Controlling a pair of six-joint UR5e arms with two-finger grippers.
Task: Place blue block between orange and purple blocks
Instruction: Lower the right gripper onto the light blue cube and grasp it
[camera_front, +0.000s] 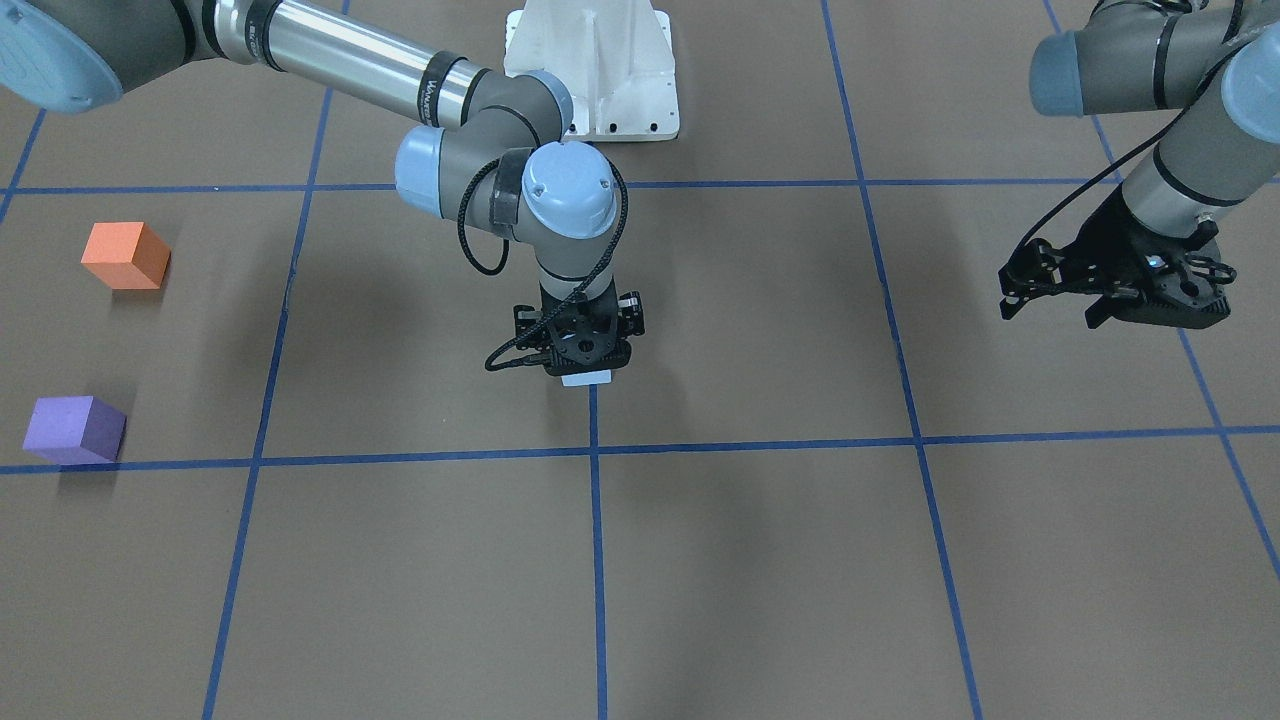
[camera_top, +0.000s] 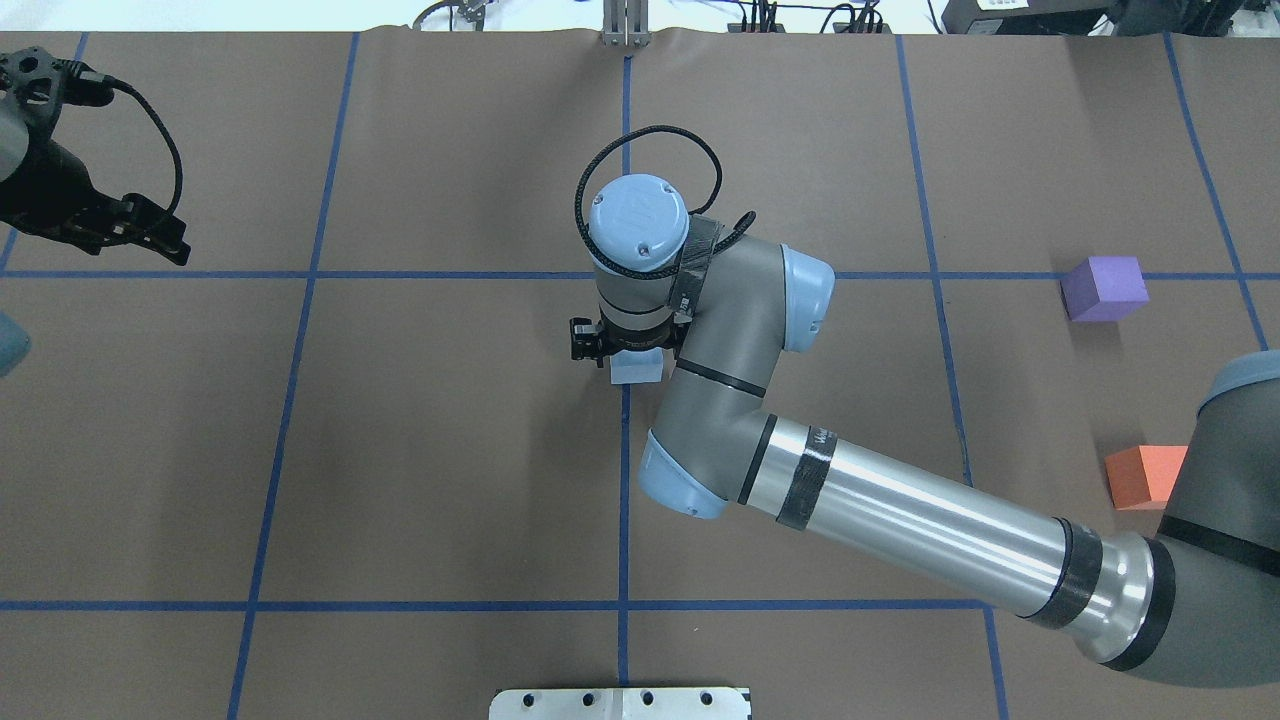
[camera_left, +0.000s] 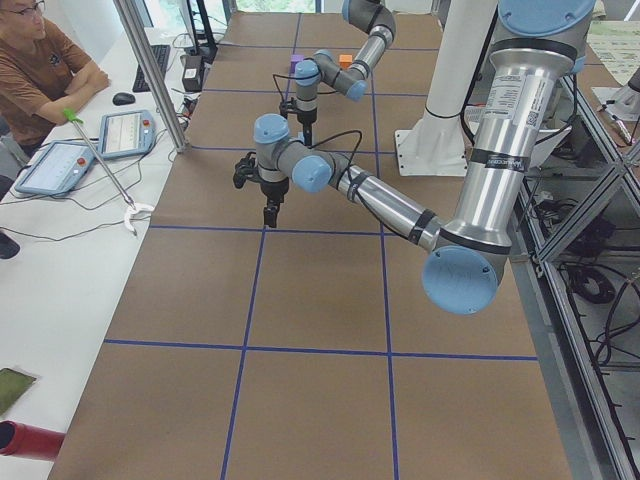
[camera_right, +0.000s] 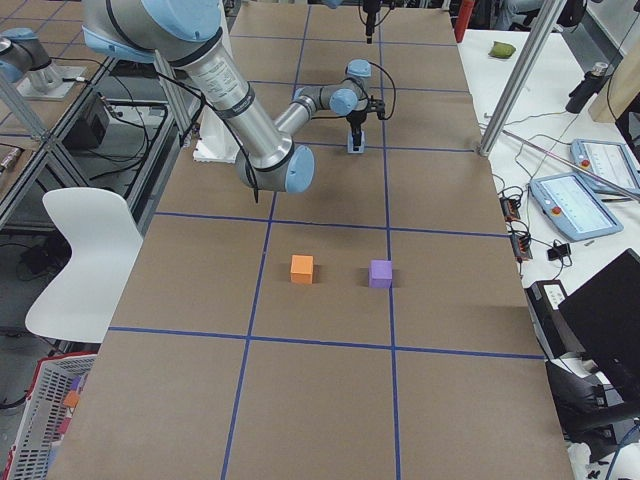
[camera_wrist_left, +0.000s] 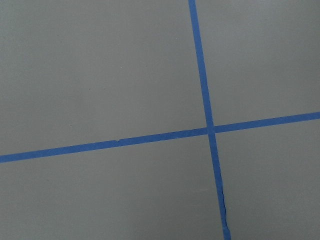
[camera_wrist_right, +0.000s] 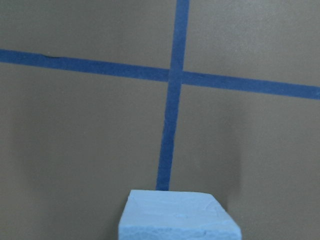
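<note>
Blue block (camera_wrist_right: 179, 215): pale foam cube, crumbly top; matte brown paper (camera_wrist_right: 75, 140) beneath.

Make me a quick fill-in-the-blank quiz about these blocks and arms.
1. The right tool hangs over the blue block, which is at a line of ____ tape.
2. The orange block and the purple block stand on the robot's ____ side.
3. The left tool holds ____.
Missing words: blue; right; nothing.
</note>
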